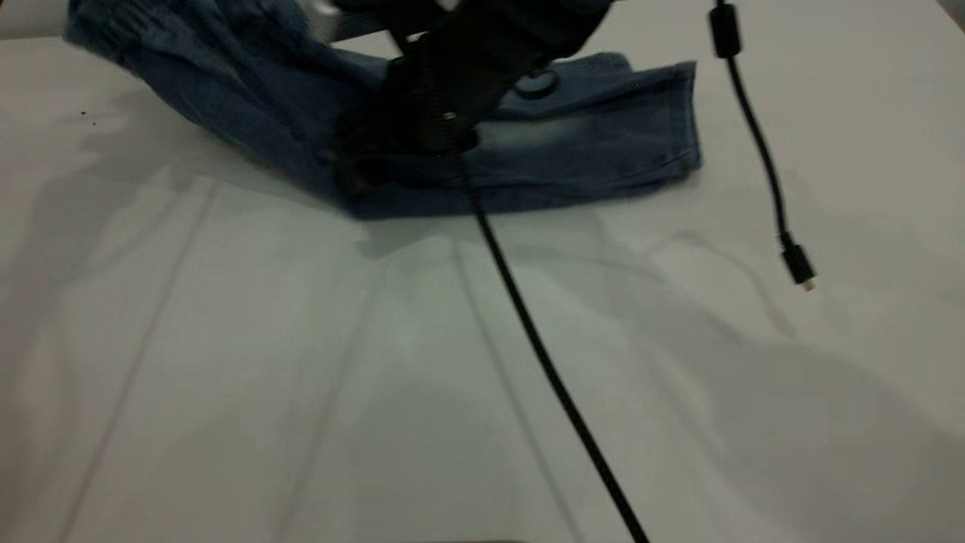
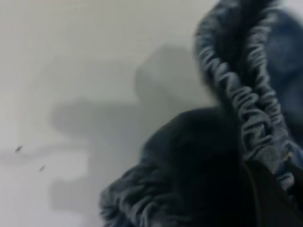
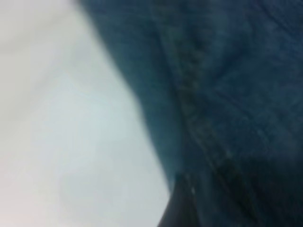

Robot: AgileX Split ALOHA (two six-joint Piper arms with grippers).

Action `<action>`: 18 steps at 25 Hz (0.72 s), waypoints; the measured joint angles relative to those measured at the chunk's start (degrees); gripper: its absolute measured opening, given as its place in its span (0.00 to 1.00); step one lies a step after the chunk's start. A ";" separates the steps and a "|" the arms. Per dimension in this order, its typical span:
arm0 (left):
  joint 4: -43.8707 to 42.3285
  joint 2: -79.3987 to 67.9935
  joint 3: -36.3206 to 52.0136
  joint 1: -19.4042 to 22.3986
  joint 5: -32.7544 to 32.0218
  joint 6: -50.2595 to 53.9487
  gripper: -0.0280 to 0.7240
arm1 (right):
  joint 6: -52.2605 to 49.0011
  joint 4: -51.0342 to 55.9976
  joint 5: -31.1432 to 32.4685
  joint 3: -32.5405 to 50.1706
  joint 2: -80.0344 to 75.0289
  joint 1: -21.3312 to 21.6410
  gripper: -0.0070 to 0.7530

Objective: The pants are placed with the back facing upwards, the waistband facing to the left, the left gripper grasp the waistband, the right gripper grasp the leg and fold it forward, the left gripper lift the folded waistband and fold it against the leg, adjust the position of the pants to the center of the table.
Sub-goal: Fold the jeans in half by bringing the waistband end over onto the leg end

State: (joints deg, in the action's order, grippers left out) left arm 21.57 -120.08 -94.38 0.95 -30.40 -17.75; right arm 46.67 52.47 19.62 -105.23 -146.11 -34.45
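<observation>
Exterior view is showing the pants (image 1: 588,151) lying folded across the upper middle of the frame on the table (image 1: 226,377), with the leg (image 1: 603,136) stretching right to its stitched hem and a pale patch showing at its centre. One black gripper (image 1: 392,151) is pressing down on the denim at the fold, and its bulk is hiding the cloth beneath it; whether its fingers are clenched or released cannot be told. A braided cable (image 1: 543,362) is running from it to the lower edge of the frame. At the upper left the denim is rising off the table toward the frame's top edge. A second, thinner cable (image 1: 761,151) with a loose plug is hanging at the upper right, clear of the pants. Left wrist view is giving what the exterior view cannot: the ruched waistband (image 2: 246,104) bunched close to the lens, with a dark finger (image 2: 270,189) at the lower right touching it. Right wrist view is showing denim with a stitched seam filling the right of the frame, white table on the left; a dark fingertip of its gripper is showing at the bottom edge, against the denim's edge. Soft shadows are falling across the plain white table.
</observation>
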 joint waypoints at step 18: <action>-0.20 5.20 -6.25 -14.27 -6.14 -2.97 0.09 | -20.43 -29.44 35.83 -14.79 14.66 10.83 0.68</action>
State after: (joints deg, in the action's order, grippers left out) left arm 21.37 -114.87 -100.63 -13.33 -36.54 -20.72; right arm 26.24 23.04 55.45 -120.02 -131.46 -23.62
